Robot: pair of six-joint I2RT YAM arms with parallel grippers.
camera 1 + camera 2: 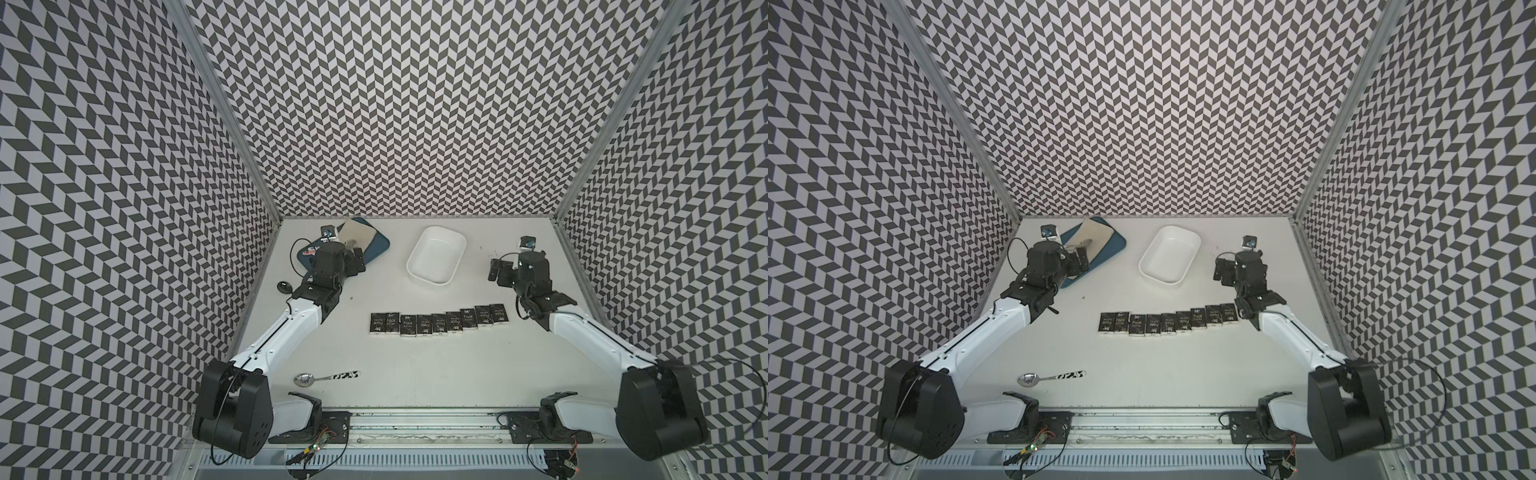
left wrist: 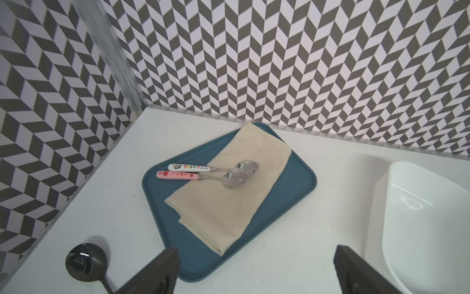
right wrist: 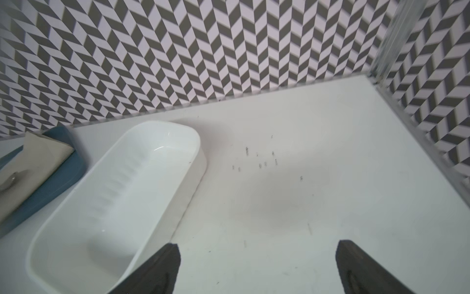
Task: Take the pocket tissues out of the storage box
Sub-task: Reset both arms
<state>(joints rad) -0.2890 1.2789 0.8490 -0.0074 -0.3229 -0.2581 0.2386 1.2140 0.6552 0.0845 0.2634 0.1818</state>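
- We are finding the storage box (image 1: 435, 257) sitting empty toward the back of the table (image 1: 415, 365). Its interior is showing bare in both top views and in the right wrist view.
- We are counting nine pocket tissues (image 1: 439, 323) lying flat in a slightly curved row on the table. They are nearer the robot than the box and well apart from it. On this evidence we are judging the removal complete.
- First risk: the packet at the row's right end is lying close to the right arm (image 1: 582, 332). A low retreat could be dragging that packet out of line.
- Second risk: in the right wrist view one finger of the right gripper (image 3: 258, 247) is showing just beside the box wall. A swing toward the box could be knocking the light tub toward the blue tray (image 1: 380, 249).
- Third risk: the left gripper (image 2: 255, 250) is hovering at the near edge of that tray, with a black spoon (image 2: 85, 258) just beside it. A drop here could be catching the tray rim and disturbing the beige cloth (image 2: 229, 203) and the two spoons (image 2: 229, 174) on it.
- The right arm is reaching forward, its gripper hanging over bare table beside the box, jaws spread wide and carrying nothing.
- The left arm (image 1: 282, 328) is reaching toward the back left corner, its jaws likewise spread wide and carrying nothing.
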